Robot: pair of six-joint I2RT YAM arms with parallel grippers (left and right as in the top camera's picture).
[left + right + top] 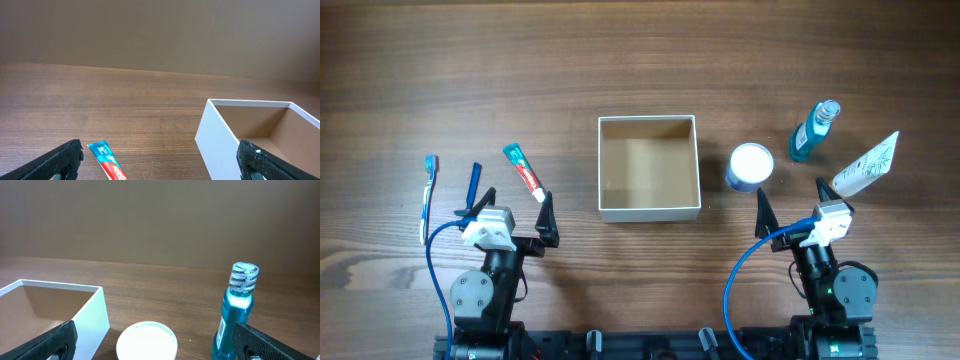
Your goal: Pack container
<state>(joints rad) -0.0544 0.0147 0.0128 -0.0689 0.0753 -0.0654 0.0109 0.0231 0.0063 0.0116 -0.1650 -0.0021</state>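
Worktop (640, 60): brown wood grain.

Left side:
- Light-blue toothbrush (428, 200) lies flat, farthest left.
- Dark blue slim item (473, 185) just beside it, kind unclear.
- Red, white and teal toothpaste tube (524, 171) further right, angled, white end toward the near edge.

Right side:
- Round white-lidded jar (750, 166), upright.
- Blue mouthwash bottle (814, 131), upright, behind and right of the jar, apart.
- White leaf-printed tube (867, 165) lies flat, rightmost.

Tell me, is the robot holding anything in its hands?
No, nothing is held. The left hand and the right hand are both open and empty.
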